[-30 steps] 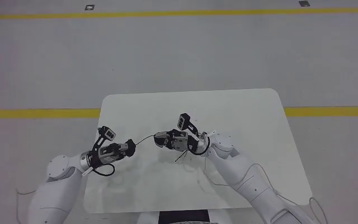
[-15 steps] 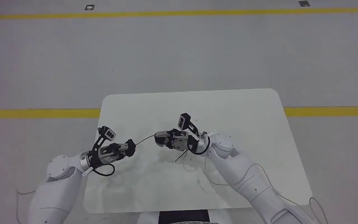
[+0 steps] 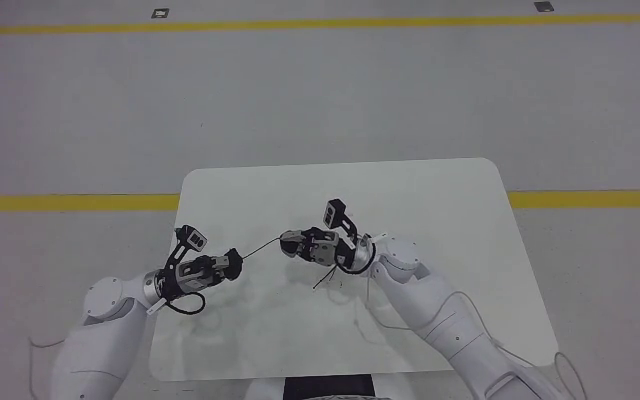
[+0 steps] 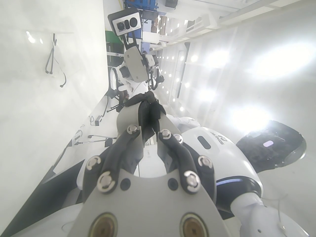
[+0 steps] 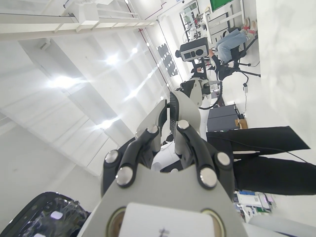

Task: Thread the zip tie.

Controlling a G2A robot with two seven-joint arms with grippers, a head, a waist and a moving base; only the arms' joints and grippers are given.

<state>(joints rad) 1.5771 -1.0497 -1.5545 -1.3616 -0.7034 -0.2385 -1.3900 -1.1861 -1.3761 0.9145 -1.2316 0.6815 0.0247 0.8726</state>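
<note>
The jaws of the left gripper [image 3: 232, 264] are pressing together on the left end of the zip tie [image 3: 260, 248], and in the left wrist view its black pads [image 4: 148, 114] are meeting with no gap showing. The jaws of the right gripper [image 3: 287, 241] are standing almost together too, with only a thin slit between them in the right wrist view. As far as the top view shows, they are pinching the tie's other end. The zip tie is stretching as a thin dark line between the two grippers, rising slightly toward the far side as it runs to the right, with a faint bow along its length. It is hanging over the left half of the white table [image 3: 430, 200], a little farther than the table's middle. The two grippers are facing each other along the tie, the left one sitting near the table's left edge and the right one near the table's centre. A few loose zip ties [image 3: 325, 280] are lying flat on the tabletop just to the near-right of the right gripper, beneath that arm's wrist and apart from the held tie.
</note>
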